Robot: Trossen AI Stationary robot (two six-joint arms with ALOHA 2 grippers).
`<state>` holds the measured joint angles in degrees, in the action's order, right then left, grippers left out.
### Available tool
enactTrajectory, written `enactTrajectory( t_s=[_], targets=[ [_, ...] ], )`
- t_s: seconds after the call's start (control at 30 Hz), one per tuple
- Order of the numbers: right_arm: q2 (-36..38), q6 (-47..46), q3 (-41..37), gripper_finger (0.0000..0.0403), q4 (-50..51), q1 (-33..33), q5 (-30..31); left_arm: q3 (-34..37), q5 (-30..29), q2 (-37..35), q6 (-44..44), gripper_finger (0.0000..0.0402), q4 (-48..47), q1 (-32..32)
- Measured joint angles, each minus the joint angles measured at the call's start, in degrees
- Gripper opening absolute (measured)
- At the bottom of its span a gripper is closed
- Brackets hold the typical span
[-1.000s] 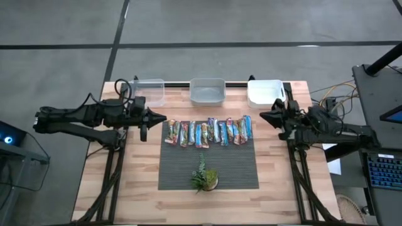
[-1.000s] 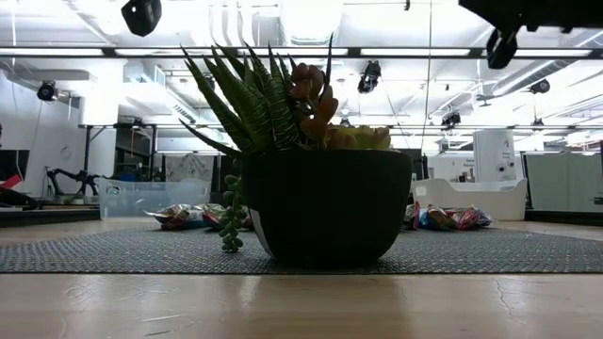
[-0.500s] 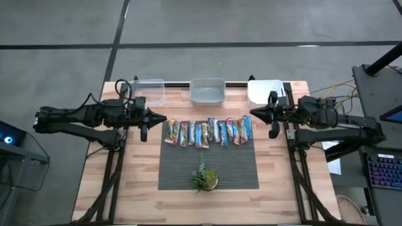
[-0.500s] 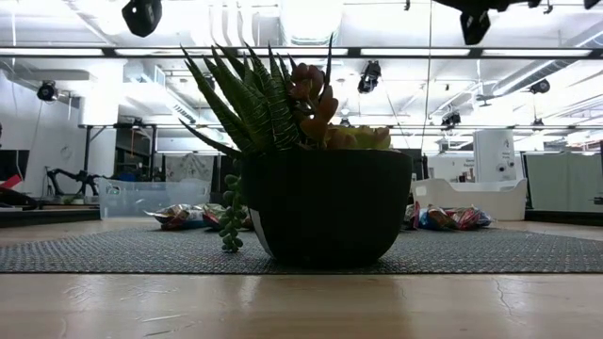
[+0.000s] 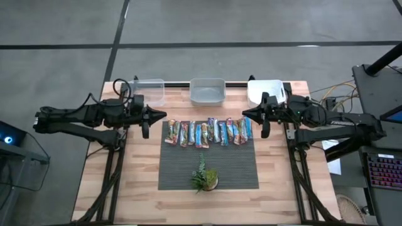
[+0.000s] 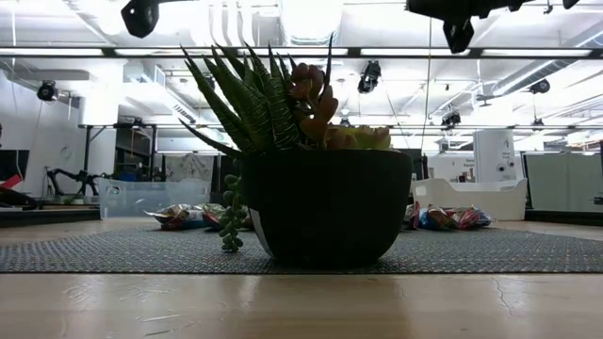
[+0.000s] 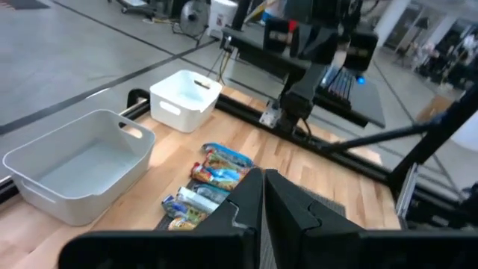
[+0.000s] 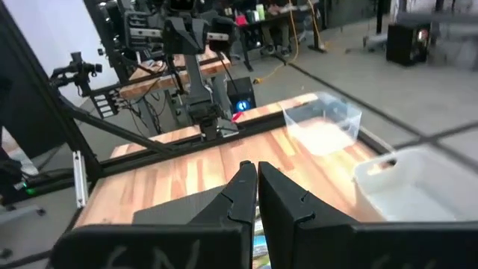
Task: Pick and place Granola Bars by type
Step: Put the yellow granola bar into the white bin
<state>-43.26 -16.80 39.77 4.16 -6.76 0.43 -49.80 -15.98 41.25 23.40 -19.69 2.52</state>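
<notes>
Plainly, nothing is sorted yet: the granola bars (image 5: 208,132) all lie side by side in one row along the far edge of the dark mat (image 5: 208,169) at mid-bench, and the three bins (image 5: 208,91) lined up at the bench's (image 5: 138,188) far edge look empty. The right pincer (image 5: 245,113), closed and empty, hangs just off the row's right end; the left pincer (image 5: 164,115), also closed and empty, waits off the left end. Bare wood flanks the mat, and the small plant (image 5: 204,178) sits toward the near edge, well apart from the bars.

Plant (image 6: 311,179) hides bars (image 6: 188,217) (partly).
</notes>
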Motion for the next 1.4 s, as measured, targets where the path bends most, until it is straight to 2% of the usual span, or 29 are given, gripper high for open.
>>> enactTrajectory(
  t_s=[0.17,0.47,0.63,0.83,1.03,1.23,1.4],
  targets=[
    [-0.72,-3.66,0.02,0.0043,-0.08,-0.01,0.04,-0.43,-0.02,0.00,0.64,0.0036,1.60,-0.07],
    [-0.79,-3.88,2.66,0.0147,-0.02,0.00,3.15,-0.49,-0.03,1.08,2.04,0.0139,1.68,-0.08],
    [-0.79,-4.42,4.67,0.0193,0.04,0.00,4.99,-0.51,-0.05,1.86,2.25,0.0175,1.68,-0.09],
    [-0.84,-7.25,6.34,0.0222,0.34,-0.02,5.87,-3.83,0.01,3.55,-0.06,0.0181,-0.15,-0.09],
    [-2.11,-6.31,9.77,0.0228,2.76,-0.02,5.81,-14.64,-0.04,7.43,-2.13,0.0181,-13.39,-0.23],
    [-5.37,-6.14,15.48,0.0228,15.18,0.00,8.38,-24.68,-4.89,11.98,1.74,0.0179,-28.92,-0.70],
    [-9.12,-5.63,19.98,0.0228,25.90,-0.02,10.11,-28.77,-10.13,15.46,6.73,0.0179,-36.06,-0.72]
  ],
)
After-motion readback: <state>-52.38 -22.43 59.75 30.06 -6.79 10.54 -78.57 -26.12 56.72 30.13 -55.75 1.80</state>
